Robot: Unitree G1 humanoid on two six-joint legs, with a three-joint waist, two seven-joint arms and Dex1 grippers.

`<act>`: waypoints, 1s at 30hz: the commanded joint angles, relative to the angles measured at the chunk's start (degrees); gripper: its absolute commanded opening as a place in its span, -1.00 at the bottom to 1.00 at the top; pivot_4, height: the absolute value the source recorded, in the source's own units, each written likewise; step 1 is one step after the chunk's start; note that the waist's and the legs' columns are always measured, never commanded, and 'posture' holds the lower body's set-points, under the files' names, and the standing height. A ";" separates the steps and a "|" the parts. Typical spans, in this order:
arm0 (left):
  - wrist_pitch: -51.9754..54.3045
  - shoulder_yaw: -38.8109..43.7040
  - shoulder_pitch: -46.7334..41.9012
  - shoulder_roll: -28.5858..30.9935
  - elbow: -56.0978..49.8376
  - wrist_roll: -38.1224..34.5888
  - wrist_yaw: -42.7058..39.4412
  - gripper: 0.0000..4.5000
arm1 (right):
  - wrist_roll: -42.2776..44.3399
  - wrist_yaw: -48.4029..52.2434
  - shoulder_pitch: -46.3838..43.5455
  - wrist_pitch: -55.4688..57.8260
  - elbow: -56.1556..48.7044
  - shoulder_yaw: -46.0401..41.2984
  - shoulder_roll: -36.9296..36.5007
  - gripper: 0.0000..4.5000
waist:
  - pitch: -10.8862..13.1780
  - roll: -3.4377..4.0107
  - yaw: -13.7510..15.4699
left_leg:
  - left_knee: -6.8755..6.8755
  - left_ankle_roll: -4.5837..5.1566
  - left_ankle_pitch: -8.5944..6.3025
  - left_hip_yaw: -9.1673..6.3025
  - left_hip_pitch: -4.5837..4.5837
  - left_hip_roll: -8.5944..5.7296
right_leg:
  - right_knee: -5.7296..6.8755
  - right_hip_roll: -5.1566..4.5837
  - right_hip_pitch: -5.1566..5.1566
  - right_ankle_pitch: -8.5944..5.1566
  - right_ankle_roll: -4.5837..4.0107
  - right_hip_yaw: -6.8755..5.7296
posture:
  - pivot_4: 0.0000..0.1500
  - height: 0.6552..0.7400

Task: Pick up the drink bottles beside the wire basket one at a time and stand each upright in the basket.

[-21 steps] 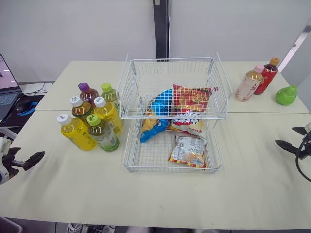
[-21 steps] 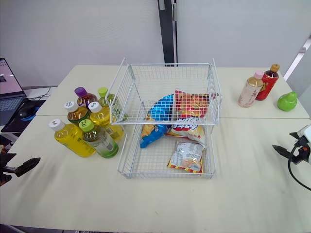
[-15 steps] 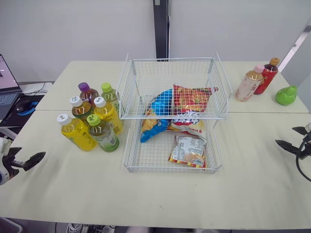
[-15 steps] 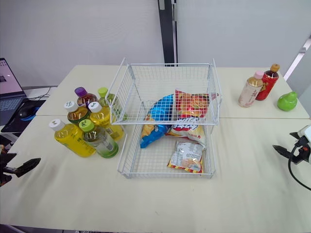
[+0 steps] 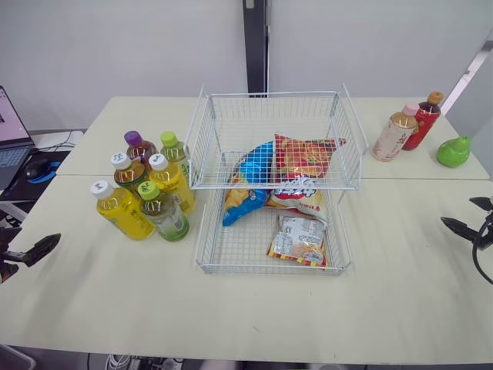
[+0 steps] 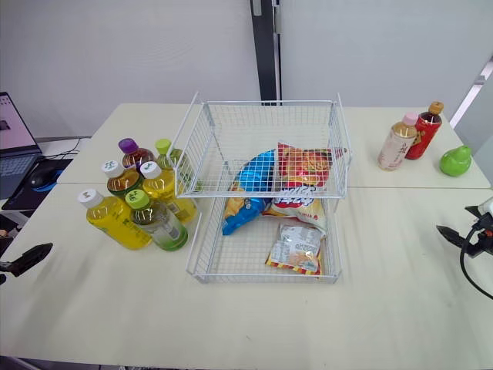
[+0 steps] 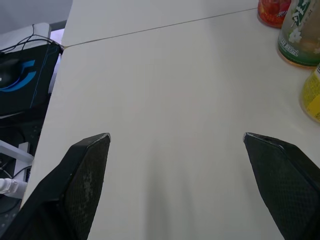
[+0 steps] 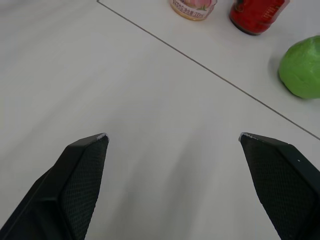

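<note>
Bottles [image 5: 164, 218], six, full and capped, beside basket [image 5: 273, 270]: likely heavy, stiff, slick-sided; best gripped mid-body; left gripper [image 7: 176, 136] and right gripper [image 8: 172, 135] both spread wide, empty.

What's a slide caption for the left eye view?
Six drink bottles stand left of the wire basket holding snack bags; left gripper and right gripper open, empty.

Bright, even indoor light.
Diffuse light from above leaves faint, soft-edged shadows on the pale table [image 5: 231, 316] beside the bottles [image 5: 164, 214] and under the basket [image 5: 273, 270]; straight lines lean at the head views' edges.
</note>
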 commanded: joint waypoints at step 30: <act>10.09 3.03 4.52 -5.84 -17.57 -8.11 3.54 0.97 | 35.27 -5.61 2.77 31.35 -53.02 -18.57 0.49 1.00 | -0.01 0.00 0.13 | 0.01 0.00 0.00 0.06 -0.05 0.29 | -0.03 -0.03 -0.05 0.11 -0.17 0.05 | 1.00 1.00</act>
